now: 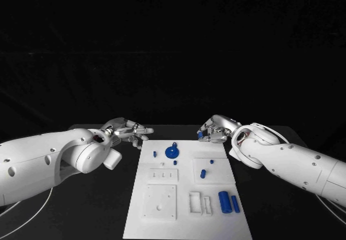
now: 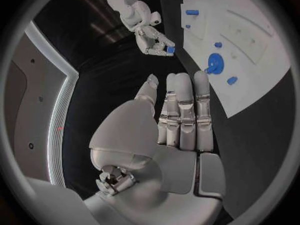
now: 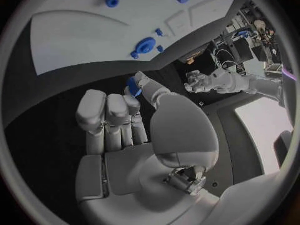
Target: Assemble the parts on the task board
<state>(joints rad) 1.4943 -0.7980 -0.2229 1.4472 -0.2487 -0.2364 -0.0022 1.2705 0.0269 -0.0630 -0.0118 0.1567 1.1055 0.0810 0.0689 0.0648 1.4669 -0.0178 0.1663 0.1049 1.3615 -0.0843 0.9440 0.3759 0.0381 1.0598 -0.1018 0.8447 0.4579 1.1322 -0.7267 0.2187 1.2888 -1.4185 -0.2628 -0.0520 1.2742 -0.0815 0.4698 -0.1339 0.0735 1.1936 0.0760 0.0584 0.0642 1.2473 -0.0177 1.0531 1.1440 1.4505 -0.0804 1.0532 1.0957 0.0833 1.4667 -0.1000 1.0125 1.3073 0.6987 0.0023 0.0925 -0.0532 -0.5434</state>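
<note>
Right robot hand (image 1: 213, 131): pinches small blue part (image 1: 200, 134) just beyond task board (image 1: 184, 220), ready for insertion. Left robot hand (image 1: 128, 132): fingers spread, empty, beside board.

Bare black table (image 1: 86, 210) flanks the task board (image 1: 184, 220).

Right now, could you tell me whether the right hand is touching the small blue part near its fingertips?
Touching: the right wrist view shows the right hand pinching the small blue part between thumb and fingertip.
</note>
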